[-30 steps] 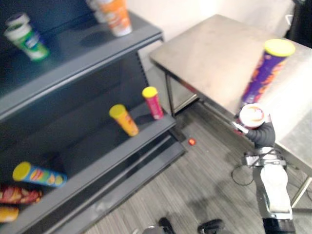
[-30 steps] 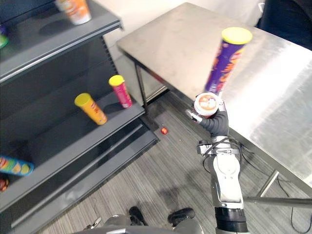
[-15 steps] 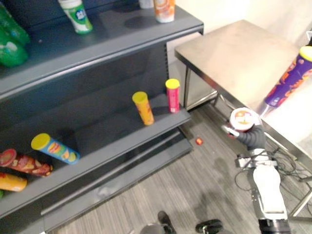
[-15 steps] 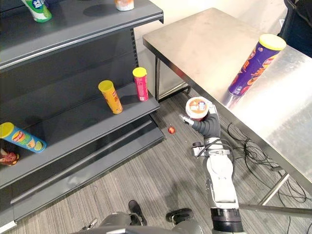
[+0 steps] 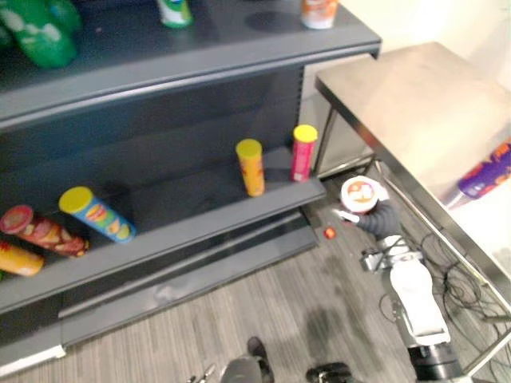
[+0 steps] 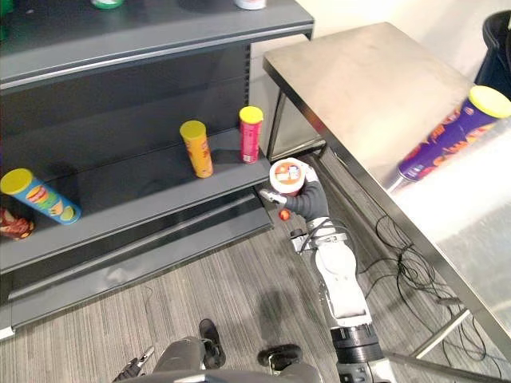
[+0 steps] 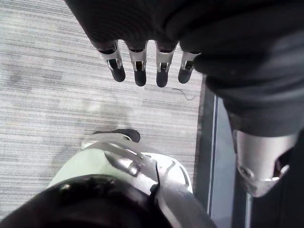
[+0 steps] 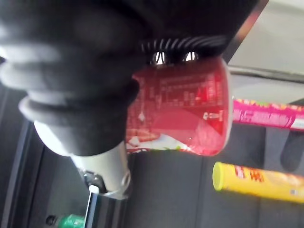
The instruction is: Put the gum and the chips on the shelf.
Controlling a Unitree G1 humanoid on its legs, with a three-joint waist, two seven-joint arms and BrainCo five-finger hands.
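Shelf [image 6: 136,194]: dark and tiered, with a yellow can [image 6: 196,148] and a pink can [image 6: 250,134] upright on the middle board.
Bench [image 6: 359,88]: steel, just right of the shelf's end.
Right arm: stretched forward over the floor (wrist bent upward).
Chips [image 6: 447,136]: purple can, yellow lid, on the bench, well apart from the right hand.
Right hand [image 6: 307,201]: curled round the gum tub [image 6: 287,175].
Left hand [image 7: 139,71]: fingers straight, holding nothing, above the floor.
Gum tub: red, white lid up, near the middle board's front edge.
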